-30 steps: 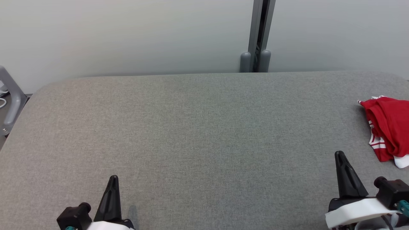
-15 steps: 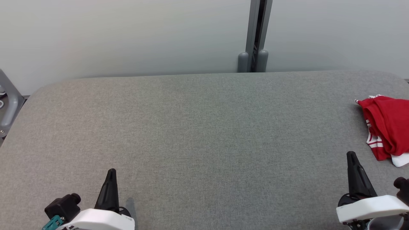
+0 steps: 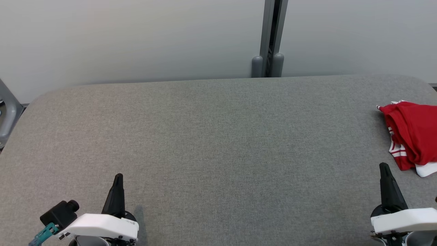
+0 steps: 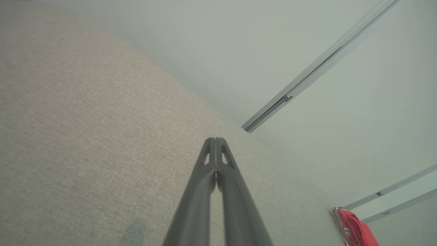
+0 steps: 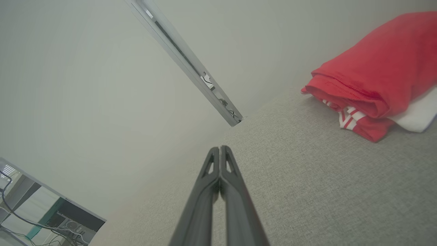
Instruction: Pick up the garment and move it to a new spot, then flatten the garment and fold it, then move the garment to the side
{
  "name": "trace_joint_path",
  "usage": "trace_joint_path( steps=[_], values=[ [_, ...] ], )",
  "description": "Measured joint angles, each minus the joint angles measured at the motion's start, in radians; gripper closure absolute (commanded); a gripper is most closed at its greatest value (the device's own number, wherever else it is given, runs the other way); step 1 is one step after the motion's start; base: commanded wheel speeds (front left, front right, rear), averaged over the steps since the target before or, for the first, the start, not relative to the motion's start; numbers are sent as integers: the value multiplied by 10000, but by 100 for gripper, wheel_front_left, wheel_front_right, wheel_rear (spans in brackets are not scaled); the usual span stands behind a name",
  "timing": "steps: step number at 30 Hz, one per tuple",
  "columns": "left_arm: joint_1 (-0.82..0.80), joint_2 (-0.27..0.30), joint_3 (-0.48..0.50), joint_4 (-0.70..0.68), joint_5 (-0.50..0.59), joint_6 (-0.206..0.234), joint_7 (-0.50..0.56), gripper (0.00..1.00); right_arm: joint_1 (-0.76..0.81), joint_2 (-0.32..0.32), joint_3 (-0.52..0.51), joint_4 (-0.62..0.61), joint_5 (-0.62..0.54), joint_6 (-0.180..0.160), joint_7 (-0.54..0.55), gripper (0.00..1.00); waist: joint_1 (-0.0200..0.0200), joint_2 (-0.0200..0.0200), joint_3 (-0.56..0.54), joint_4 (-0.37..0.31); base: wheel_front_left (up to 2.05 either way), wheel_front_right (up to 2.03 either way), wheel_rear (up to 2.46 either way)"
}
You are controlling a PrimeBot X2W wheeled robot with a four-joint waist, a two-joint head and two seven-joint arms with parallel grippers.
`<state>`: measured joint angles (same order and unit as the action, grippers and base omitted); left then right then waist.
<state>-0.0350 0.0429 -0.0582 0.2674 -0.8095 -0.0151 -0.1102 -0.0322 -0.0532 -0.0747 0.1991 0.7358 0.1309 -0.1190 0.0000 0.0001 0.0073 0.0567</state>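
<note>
I am reading this as the tail end of the job. The garment [image 3: 414, 133] is lying as a compact red bundle at the far right of the worktop [image 3: 218, 136], well apart from the bare middle, and it is running off the right edge of the head view. It is looking folded over on itself and set aside, so the pick-up, the flattening, the fold and the shift to the side are all appearing done. I am judging that from how it lies, and the fold is looking soft, not crisp. What may be left is only a tidy-up, if any.

The left tool [image 3: 118, 175] is sitting low at my near left with its two fingers pressed together and nothing between them. The right tool [image 3: 384, 164] is sitting at my near right, pinched shut the same way and empty. Its tip is pointing up just beside the near end of the bundle without touching it.

The bundle's long axis is running from the far side toward me, leaning slightly rightward as it comes nearer. Its rounded fold is facing left, toward the worktop's middle. A striped trim [image 3: 396, 152] is showing along that left edge, and a white layer [image 3: 426, 169] is poking out at the near end. I cannot tell how far it extends to the right.
</note>
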Motion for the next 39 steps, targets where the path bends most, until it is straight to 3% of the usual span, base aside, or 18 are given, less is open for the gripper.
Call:
trace_joint_path(
  steps=[39],
  values=[
    [-1031, 19, 278, 610, -4245, -596, 1191, 100, 0, 27, -757, -136, 4569, -2, 1124, 100, 0, 0, -18, -243, 0, 0, 0]
  ],
)
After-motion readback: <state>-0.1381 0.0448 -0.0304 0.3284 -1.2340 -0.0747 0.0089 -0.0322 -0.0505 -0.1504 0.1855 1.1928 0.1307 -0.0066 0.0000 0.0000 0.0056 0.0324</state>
